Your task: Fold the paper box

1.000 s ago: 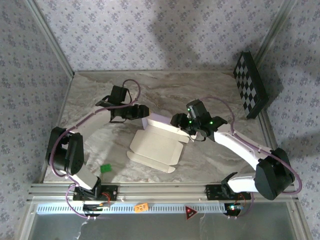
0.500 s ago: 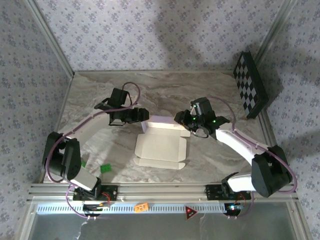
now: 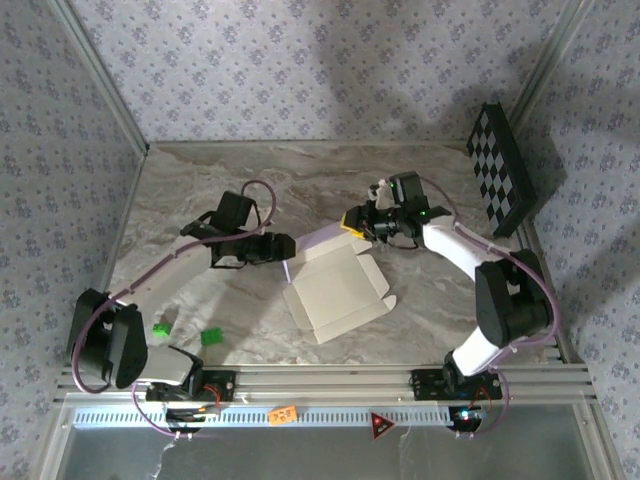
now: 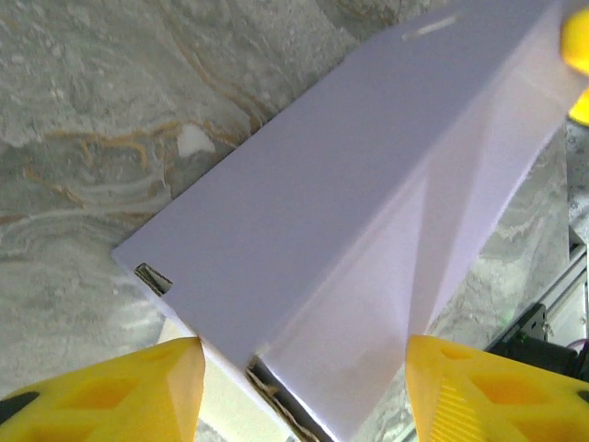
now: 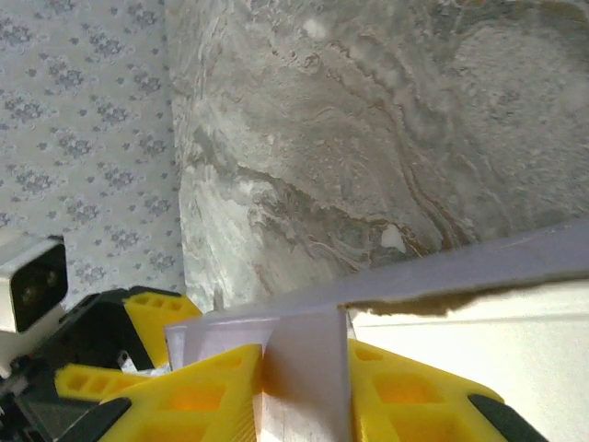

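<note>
Overhead, the paper box (image 3: 338,292) is seen lying cream side up in the middle of the bench (image 3: 200,195). Its far lavender wall is raised between the left gripper (image 3: 287,248) and the right gripper (image 3: 350,222). From the left wrist, the jaws are seen open, set apart astride that wall's end. From the right wrist, a lavender flap is seen between partly open fingers (image 5: 207,396). If pulled too hard, the thin card may be creased or torn, or the sheet dragged across the smooth bench.
</note>
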Motion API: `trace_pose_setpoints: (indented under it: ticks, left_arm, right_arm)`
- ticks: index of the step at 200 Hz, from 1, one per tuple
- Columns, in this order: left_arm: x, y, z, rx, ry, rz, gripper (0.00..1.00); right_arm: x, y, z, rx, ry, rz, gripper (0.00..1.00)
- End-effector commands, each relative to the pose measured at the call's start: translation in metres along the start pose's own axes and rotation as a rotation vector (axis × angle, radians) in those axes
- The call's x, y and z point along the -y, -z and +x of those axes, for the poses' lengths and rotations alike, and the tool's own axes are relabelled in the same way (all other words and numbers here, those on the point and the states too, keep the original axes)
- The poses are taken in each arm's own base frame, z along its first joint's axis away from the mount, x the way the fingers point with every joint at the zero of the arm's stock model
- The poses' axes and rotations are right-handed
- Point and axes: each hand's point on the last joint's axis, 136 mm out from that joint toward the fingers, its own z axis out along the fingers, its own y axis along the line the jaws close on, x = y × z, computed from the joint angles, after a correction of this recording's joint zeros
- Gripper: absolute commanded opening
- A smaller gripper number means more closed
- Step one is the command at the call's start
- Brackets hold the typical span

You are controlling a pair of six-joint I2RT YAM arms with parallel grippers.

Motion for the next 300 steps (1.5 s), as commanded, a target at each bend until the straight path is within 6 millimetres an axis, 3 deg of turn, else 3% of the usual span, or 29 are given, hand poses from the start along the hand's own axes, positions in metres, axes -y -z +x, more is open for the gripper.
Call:
trace_pose_setpoints:
  ticks: [1,29,56,116,143,177,242,300]
  left_arm:
    - [0.010,0.016,0.010,-0.012,-0.014,0.002,0.62]
    - [0.008,0.036,-0.004,0.059,-0.078,-0.056,0.71]
    - [0.003,0.041,-0.021,0.082,-0.106,-0.073,0.72]
    - [0.007,0.022,-0.040,0.036,-0.164,-0.014,0.71]
    - [0.006,0.011,-0.039,-0.009,-0.149,0.016,0.68]
    - [0.003,0.004,-0.036,-0.031,-0.134,0.024,0.66]
    - [0.002,-0.002,-0.030,-0.050,-0.109,0.046,0.63]
    - [0.002,-0.003,-0.027,-0.052,-0.094,0.055,0.62]
  right_arm:
    - [0.001,-0.003,0.012,-0.128,0.028,-0.014,0.28]
    - [0.008,-0.002,0.010,-0.135,0.044,0.027,0.44]
    - [0.010,0.000,0.004,-0.063,0.029,0.059,0.59]
    - [-0.010,0.005,-0.006,0.178,0.054,-0.039,0.70]
    - [-0.007,0.003,-0.004,0.206,0.138,0.031,0.73]
    - [0.009,-0.004,-0.001,0.214,0.220,0.149,0.74]
    - [-0.025,-0.008,-0.005,0.295,0.165,-0.040,0.61]
    - [-0.025,-0.023,-0.007,0.299,0.010,-0.181,0.46]
